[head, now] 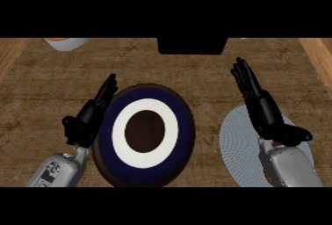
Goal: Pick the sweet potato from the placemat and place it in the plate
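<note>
Both grey forearms enter low; each robot hand, left [88, 121] and right [259, 103], is held spread. No sweet potato is seen on the placemat [236, 145], so the plate [185, 132] could be left unfilled.

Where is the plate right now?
In the head view the plate lies left of centre on the counter, right beside the left hand, with the placemat to its right.

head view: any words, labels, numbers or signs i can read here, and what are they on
None can be read.
Left forearm: dark marks on the grey casing below the left robot hand, too blurred to read as text.
Plate, placemat, counter, white cup at the top left, black object at the top centre, right robot hand: no writing shows.
</note>
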Available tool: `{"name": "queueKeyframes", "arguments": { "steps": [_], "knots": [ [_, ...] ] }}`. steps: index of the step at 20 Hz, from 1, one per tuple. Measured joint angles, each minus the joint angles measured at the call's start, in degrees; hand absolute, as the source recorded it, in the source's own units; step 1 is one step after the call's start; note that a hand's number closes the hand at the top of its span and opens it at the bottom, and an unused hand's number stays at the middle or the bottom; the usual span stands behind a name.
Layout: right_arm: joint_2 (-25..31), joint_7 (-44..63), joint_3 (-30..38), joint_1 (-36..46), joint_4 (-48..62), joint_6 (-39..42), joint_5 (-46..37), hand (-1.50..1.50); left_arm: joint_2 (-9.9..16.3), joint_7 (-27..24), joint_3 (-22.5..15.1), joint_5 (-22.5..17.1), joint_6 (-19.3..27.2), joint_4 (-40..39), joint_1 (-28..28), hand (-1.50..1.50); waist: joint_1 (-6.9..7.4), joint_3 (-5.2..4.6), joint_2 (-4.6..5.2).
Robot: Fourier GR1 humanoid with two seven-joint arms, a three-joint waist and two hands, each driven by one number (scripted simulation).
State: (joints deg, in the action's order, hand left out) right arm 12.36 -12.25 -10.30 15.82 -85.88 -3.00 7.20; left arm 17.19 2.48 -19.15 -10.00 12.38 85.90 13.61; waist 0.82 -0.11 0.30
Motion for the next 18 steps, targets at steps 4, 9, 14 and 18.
{"name": "queueKeyframes", "arguments": {
  "steps": [4,9,14,18],
  "knots": [
    [1.0,2.1,-2.7,-2.3,1.0,1.8,-3.1,1.5,1.9,-3.7,3.5,0.0,-1.6,-1.9,-3.8,0.0,-0.22,0.03,-0.18],
    [8.5,2.3,-5.1,-3.3,1.9,-3.2,-16.5,-1.5,4.3,-6.1,7.1,-1.3,-2.2,-4.4,-7.5,0.0,-0.76,-0.42,-0.77],
    [5.7,-12.0,-5.4,-13.6,3.8,-14.1,-22.5,-1.5,5.1,-8.1,9.6,-2.8,-4.2,-6.1,-9.7,0.0,-1.15,-0.01,-0.44],
    [5.2,-22.4,-5.2,-20.3,5.1,-19.9,-25.4,-1.5,4.7,-9.7,10.6,-2.5,-5.1,-7.8,-9.9,0.0,-1.25,0.08,-0.37]
  ]
}}
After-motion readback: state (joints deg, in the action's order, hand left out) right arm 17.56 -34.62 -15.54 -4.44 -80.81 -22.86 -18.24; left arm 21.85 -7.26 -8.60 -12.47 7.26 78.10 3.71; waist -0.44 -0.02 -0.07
